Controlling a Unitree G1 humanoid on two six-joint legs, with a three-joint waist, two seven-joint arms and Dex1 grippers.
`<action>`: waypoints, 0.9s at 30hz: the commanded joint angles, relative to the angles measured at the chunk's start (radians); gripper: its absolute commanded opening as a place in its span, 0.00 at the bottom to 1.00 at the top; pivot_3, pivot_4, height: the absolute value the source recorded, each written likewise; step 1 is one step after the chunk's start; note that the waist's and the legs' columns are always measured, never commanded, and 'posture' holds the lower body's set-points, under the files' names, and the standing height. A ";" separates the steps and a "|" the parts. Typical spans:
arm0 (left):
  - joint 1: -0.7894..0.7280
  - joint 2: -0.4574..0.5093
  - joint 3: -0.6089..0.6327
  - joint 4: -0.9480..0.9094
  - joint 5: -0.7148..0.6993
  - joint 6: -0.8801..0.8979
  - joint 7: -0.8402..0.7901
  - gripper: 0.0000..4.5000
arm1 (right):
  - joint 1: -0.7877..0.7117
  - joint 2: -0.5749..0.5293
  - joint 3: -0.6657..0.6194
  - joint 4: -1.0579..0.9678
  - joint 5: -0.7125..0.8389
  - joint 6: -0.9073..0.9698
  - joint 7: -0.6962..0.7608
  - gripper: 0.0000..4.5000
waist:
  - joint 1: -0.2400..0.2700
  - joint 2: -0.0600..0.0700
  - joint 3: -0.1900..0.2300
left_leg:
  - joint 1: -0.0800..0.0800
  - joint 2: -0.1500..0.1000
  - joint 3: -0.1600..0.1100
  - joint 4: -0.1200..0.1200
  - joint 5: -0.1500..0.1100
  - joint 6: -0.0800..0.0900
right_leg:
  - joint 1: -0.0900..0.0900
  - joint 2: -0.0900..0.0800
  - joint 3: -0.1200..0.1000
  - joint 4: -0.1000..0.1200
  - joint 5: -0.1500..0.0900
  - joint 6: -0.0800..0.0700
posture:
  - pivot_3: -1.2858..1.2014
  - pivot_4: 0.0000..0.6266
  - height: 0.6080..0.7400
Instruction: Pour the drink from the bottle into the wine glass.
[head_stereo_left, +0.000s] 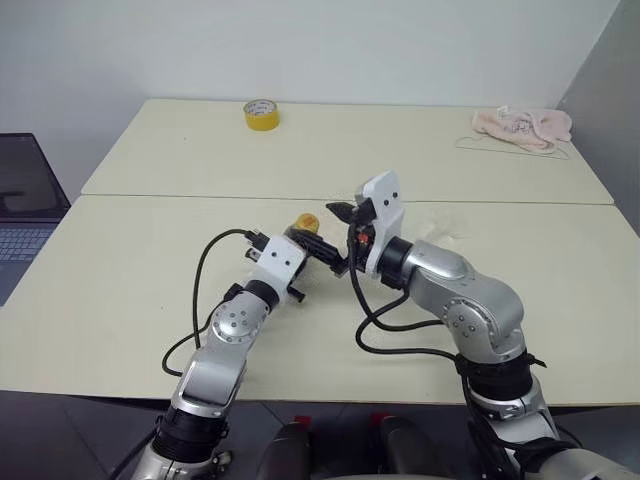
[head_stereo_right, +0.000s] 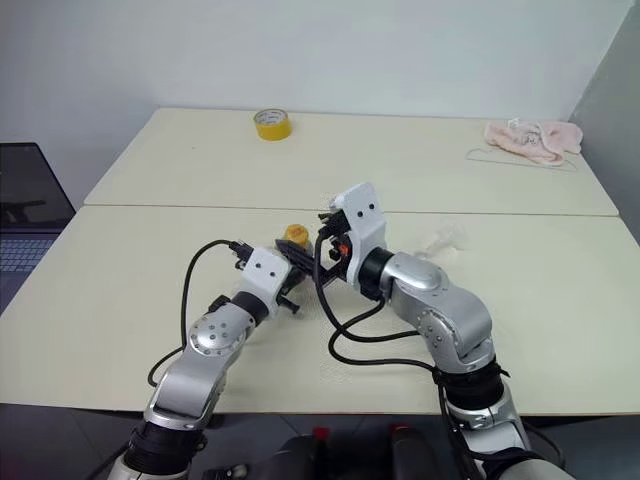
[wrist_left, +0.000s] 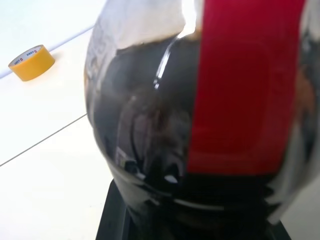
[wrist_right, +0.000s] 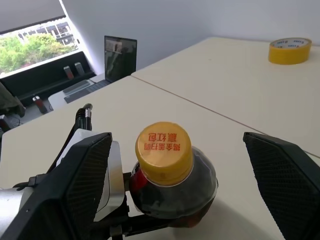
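My left gripper clamps the small squat clear plastic bottle; it looks full, heavy, slippery; my wide-open right gripper should pinch its yellow screw cap.

Glossy clear plastic bottle (smooth yellow cap), matt cream table, textured black claw pads
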 joint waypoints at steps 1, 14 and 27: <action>-0.020 -0.005 0.014 -0.028 0.017 -0.043 0.006 0.18 | -0.012 0.006 0.010 -0.025 -0.015 -0.026 -0.006 1.00 | 0.000 0.000 0.000 | 0.000 0.000 0.000 0.000 0.000 0.000 | 0.000 0.000 0.000 0.000 0.000 0.000 | 0.52 0.24 1.00; -0.019 -0.005 0.027 -0.020 0.035 -0.060 0.015 0.18 | -0.014 0.006 0.005 -0.008 -0.043 -0.064 -0.007 0.41 | 0.000 0.000 0.000 | 0.000 0.000 0.000 0.000 0.000 0.000 | 0.000 0.000 0.000 0.000 0.000 0.000 | 0.52 0.24 1.00; -0.028 0.048 0.115 -0.034 -0.077 -0.006 -0.100 0.18 | -0.003 -0.108 0.025 -0.007 -0.029 -0.180 0.191 0.27 | 0.000 0.000 0.000 | 0.000 0.000 0.000 0.000 0.000 0.000 | 0.000 0.000 0.000 0.000 0.000 0.000 | 0.52 0.24 1.00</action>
